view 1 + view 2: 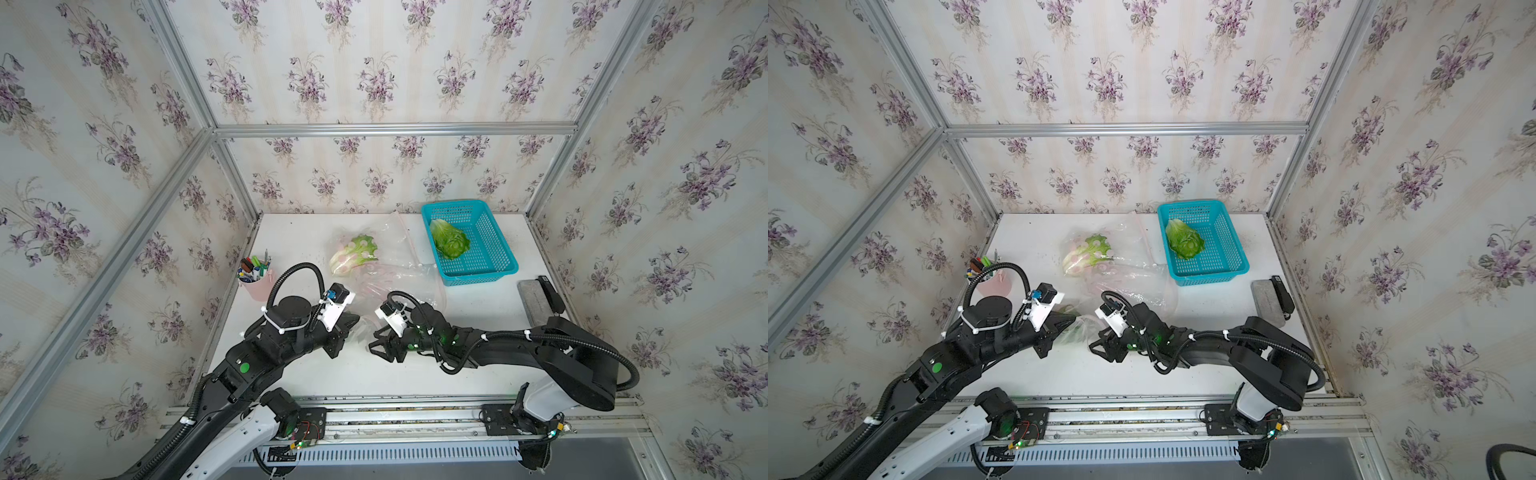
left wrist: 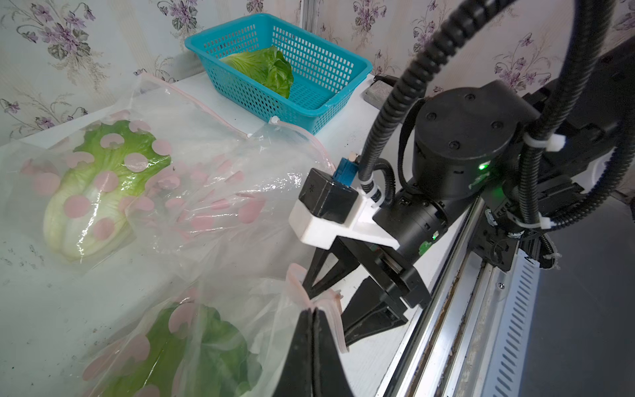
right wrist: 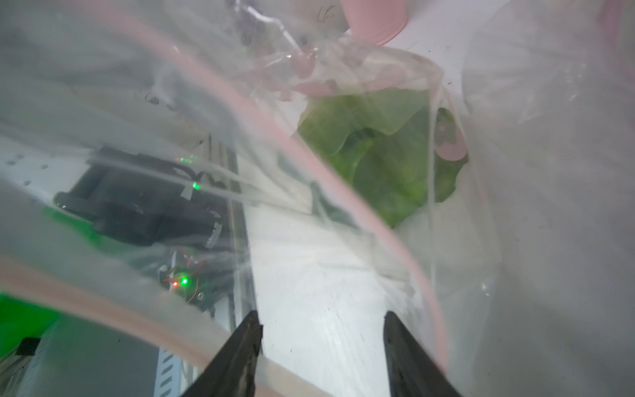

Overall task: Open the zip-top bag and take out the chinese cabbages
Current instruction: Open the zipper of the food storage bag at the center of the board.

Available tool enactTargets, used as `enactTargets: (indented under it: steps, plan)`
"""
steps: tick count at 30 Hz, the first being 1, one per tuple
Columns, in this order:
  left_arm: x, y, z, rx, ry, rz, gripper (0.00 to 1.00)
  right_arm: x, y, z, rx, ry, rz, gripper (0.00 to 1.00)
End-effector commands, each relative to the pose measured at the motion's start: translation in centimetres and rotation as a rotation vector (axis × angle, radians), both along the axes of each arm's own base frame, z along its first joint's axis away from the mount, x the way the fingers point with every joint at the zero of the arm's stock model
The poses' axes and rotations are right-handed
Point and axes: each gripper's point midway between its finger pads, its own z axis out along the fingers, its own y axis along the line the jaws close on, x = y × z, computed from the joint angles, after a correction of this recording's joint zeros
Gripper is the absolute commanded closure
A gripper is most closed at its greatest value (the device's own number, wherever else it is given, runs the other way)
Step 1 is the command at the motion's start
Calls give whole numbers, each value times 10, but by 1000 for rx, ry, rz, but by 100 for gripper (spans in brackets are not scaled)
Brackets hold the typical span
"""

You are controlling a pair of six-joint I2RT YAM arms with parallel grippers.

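- Table (image 1: pixel 478 299): flat, white, matt. Both arms reach over its near half and meet nose to nose.
- Bag (image 2: pixel 261 295): limp, clear film with pink spots, crumpled and glossy. It lies between the two pincers and spreads away behind them. Whether the far fold is the same bag cannot be told.
- Basket (image 1: pixel 478 277): rigid teal plastic mesh, rectangular, well beyond the right pincer. It holds one cabbage (image 1: pixel 451 243).
- Far cabbage (image 1: pixel 353 255): under film, ahead of the left pincer and well apart from it. Pale ribbed base, crinkly green top.
- Near cabbage (image 3: pixel 388 165): inside the bag, straight ahead of the right pincer and deeper than the mouth. Its soft leafy end faces the jaws and its base is hidden, so its long axis probably runs away from them. The left pincer is just beside it but occupied, so the right arm is the free one to reach in.
- Left pincer (image 2: pixel 313 312): jaws pressed together on the bag's rim, holding the mouth up.
- Right pincer (image 3: pixel 321 316): jaws parted, holding nothing, at the bag's mouth.
- Zip rim (image 2: pixel 297 275): thin, stiff pink strip that arcs around the right pincer's approach.
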Motion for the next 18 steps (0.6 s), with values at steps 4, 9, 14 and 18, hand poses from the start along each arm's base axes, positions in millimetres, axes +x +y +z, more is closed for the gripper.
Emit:
enactTargets:
  steps: [4, 9, 14, 18]
  plan:
    - [0, -4, 2, -40, -1, -6, 100, 11, 21, 18, 89, 34, -23, 41]
    - [-1, -6, -1, -44, 6, -11, 100, 20, 25, 26, 112, 43, -69, 40]
    - [0, -6, -2, -41, 5, -13, 100, 47, 26, 28, 109, 19, -181, 40]
    - [-1, -5, 1, -48, 0, -7, 100, 78, 15, 19, 99, 52, -302, 40]
